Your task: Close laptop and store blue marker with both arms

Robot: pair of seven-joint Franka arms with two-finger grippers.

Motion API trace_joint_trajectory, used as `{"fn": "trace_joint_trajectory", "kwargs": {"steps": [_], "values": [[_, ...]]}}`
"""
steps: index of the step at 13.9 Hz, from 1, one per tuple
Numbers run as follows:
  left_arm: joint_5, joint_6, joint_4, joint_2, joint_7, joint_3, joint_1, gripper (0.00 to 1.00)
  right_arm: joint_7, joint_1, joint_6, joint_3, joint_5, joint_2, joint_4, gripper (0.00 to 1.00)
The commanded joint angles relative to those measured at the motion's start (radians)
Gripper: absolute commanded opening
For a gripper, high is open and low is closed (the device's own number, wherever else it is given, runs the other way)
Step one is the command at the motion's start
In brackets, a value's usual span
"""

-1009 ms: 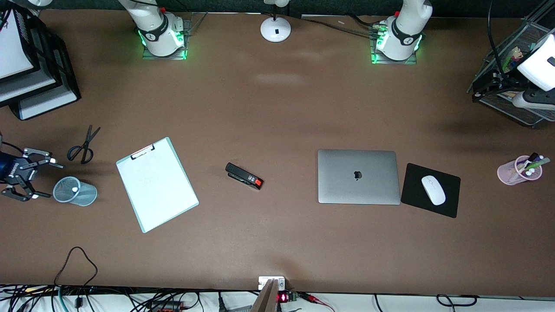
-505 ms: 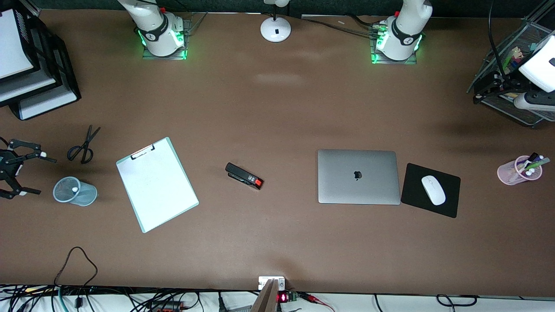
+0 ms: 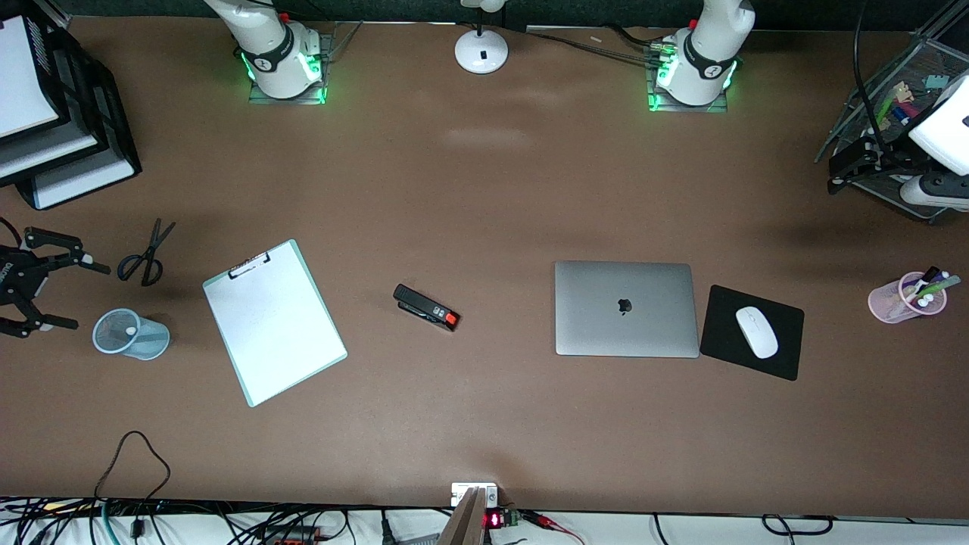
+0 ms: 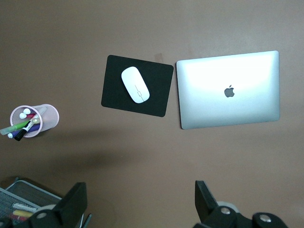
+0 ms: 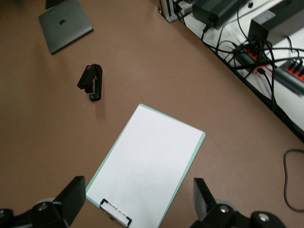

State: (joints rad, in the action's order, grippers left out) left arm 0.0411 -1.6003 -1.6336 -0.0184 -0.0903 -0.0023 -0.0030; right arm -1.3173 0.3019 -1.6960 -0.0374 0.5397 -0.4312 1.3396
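The laptop (image 3: 627, 309) lies shut and flat on the brown worktop (image 3: 484, 424), lid up with its dark apple logo showing, toward the left arm's end. Just beside it, further toward that end, sits a black mouse pad (image 3: 780, 356) carrying a white mouse (image 3: 756, 332). The blue marker cannot be picked out for certain; a white-tipped end shows inside the blue mesh cup (image 3: 130, 333) at the right arm's end, and whether that is the marker cannot be told. A pink cup (image 3: 907, 297) of pens stands near the left arm's end. Toward the right arm's end from the laptop lie a black stapler (image 3: 426, 307), then a clipboard (image 3: 274, 322), then scissors (image 3: 146, 256). The right claw (image 3: 60, 292) hangs beside the mesh cup with its fingers spread apart. The left claw (image 4: 140, 202) is up over the wire rack (image 3: 939, 60) at the left arm's end, fingers wide apart, holding nothing
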Motion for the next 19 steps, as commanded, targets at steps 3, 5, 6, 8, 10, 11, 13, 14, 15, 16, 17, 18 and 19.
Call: {"fn": "trace_joint_trajectory", "kwargs": {"steps": [3, 5, 6, 8, 10, 11, 13, 14, 15, 16, 17, 18, 19], "values": [[-0.010, 0.010, 0.031, 0.021, -0.008, 0.008, -0.006, 1.00, 0.140, -0.053, 0.007, -0.001, -0.092, 0.045, 0.015, 1.00], [-0.010, 0.013, 0.031, 0.025, -0.005, 0.004, -0.003, 1.00, 0.223, -0.063, 0.013, 0.001, -0.099, 0.049, 0.015, 1.00], [-0.010, 0.013, 0.031, 0.025, -0.003, 0.001, -0.002, 1.00, 0.245, -0.067, 0.033, 0.001, -0.104, 0.052, 0.015, 1.00], [-0.010, 0.014, 0.031, 0.025, -0.003, 0.001, -0.002, 1.00, 0.300, -0.082, 0.041, 0.002, -0.121, 0.058, 0.013, 1.00], [-0.012, 0.014, 0.031, 0.025, -0.005, 0.002, 0.006, 1.00, 0.378, -0.112, 0.041, 0.001, -0.153, 0.080, 0.013, 1.00], [-0.012, 0.017, 0.031, 0.025, -0.005, 0.002, 0.009, 1.00, 0.418, -0.116, 0.041, 0.001, -0.156, 0.089, 0.013, 1.00], [-0.012, 0.019, 0.031, 0.026, -0.005, 0.002, 0.011, 1.00, 0.460, -0.132, 0.062, 0.001, -0.161, 0.094, 0.013, 1.00], [-0.012, 0.019, 0.031, 0.025, -0.005, 0.004, 0.012, 1.00, 0.478, -0.142, 0.062, 0.001, -0.176, 0.094, 0.015, 1.00], [-0.012, 0.019, 0.031, 0.026, -0.006, 0.007, 0.012, 1.00, 0.506, -0.150, 0.062, -0.001, -0.199, 0.094, 0.015, 1.00], [-0.012, 0.019, 0.029, 0.026, -0.008, 0.010, 0.014, 1.00, 0.544, -0.162, 0.062, 0.001, -0.225, 0.094, 0.013, 1.00], [-0.012, 0.019, 0.029, 0.026, -0.008, 0.010, 0.014, 1.00, 0.565, -0.184, 0.062, 0.001, -0.254, 0.094, 0.015, 1.00], [-0.012, 0.019, 0.029, 0.026, -0.008, 0.010, 0.015, 1.00, 0.591, -0.199, 0.062, 0.001, -0.277, 0.094, 0.015, 1.00], [-0.012, 0.020, 0.029, 0.025, -0.008, 0.010, 0.015, 1.00, 0.631, -0.204, 0.064, 0.001, -0.289, 0.094, 0.015, 1.00]]}}
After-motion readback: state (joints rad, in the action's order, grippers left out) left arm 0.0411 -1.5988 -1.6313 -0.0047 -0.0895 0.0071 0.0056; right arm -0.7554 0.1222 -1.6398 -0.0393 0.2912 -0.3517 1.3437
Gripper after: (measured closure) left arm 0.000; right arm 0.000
